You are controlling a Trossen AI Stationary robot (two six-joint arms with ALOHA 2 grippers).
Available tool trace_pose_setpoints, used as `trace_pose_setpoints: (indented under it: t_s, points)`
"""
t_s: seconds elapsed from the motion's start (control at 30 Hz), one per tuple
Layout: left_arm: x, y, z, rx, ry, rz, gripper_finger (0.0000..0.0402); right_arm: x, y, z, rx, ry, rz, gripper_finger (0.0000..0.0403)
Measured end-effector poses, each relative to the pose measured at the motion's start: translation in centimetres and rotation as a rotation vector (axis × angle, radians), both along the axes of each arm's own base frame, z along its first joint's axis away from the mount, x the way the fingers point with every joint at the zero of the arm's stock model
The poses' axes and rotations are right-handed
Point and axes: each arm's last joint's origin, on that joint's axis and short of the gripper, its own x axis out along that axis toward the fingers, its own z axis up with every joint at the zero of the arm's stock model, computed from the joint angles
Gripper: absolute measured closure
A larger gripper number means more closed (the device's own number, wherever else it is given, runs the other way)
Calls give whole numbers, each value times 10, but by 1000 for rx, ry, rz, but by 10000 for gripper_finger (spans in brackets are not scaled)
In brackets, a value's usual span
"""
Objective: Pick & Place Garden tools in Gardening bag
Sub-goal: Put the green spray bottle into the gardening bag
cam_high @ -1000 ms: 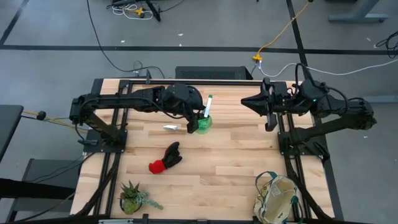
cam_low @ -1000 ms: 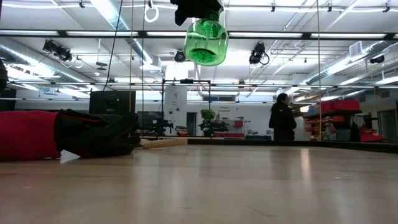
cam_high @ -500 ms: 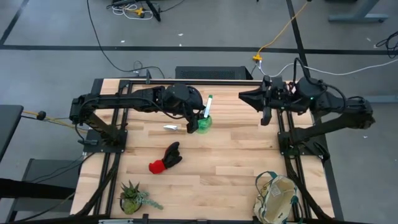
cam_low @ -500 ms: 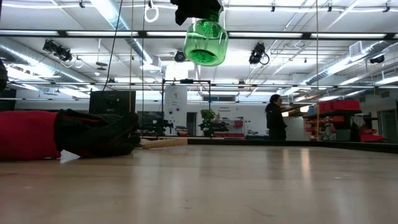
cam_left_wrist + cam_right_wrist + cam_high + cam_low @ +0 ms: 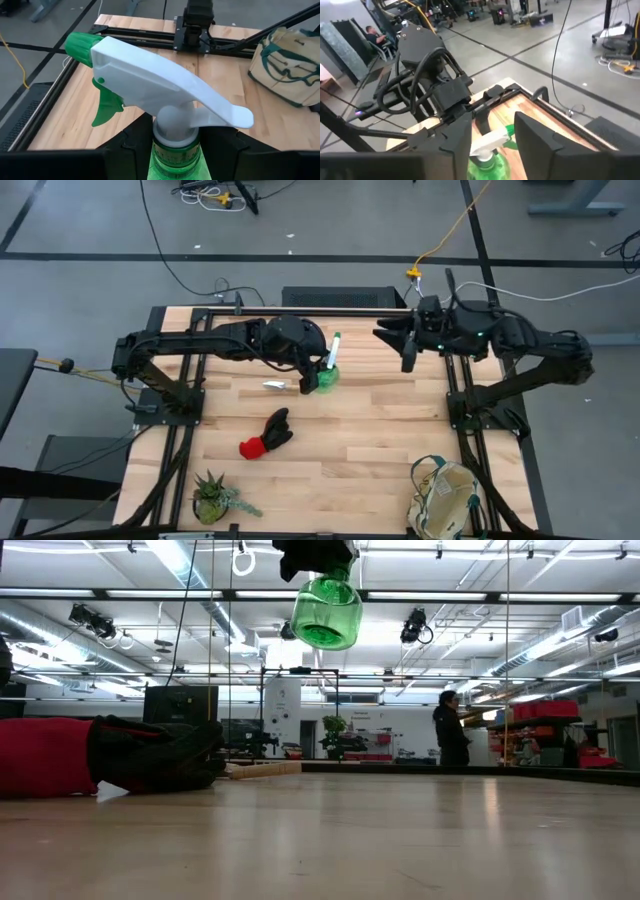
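At the near edge of the counter (image 5: 380,430) sit one gardening bag (image 5: 447,500) at the right corner and one little spiky plant (image 5: 213,498) at the left corner. Farther in lies one red-and-black glove pair (image 5: 266,434), flat on the wood. Behind the gloves lies one small metal tool (image 5: 275,385). Just beside it is one green spray bottle (image 5: 327,377) with a white top. The left jaws are clamped on the bottle's neck and hold it up in the air, off the counter, well apart from the bag. The right jaws are apart and hold nothing. They hang near the far edge, pointing at the bottle. Far off in the room stands one person (image 5: 452,728).
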Motion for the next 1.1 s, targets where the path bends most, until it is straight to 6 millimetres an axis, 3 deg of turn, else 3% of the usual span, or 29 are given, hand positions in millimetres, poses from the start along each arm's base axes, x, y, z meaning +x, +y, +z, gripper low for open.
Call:
trace_pose_setpoints:
  t_s: [0.2, 0.43, 0.83, 1.1]
  points:
    - [-1, 0, -1, 11, 17, 1, 253, 19, 0, -11, 67, 35, 8, 193]
    - [-1, 0, -2, 24, 29, 9, 252, 37, -3, -25, 267, 51, -35, 154]
    - [-2, 0, -2, 39, 35, 8, 252, 65, -17, -47, 486, 111, -25, 147]
    - [-2, 0, -2, 40, 36, 9, 251, 67, -23, -43, 473, 72, 17, 147]
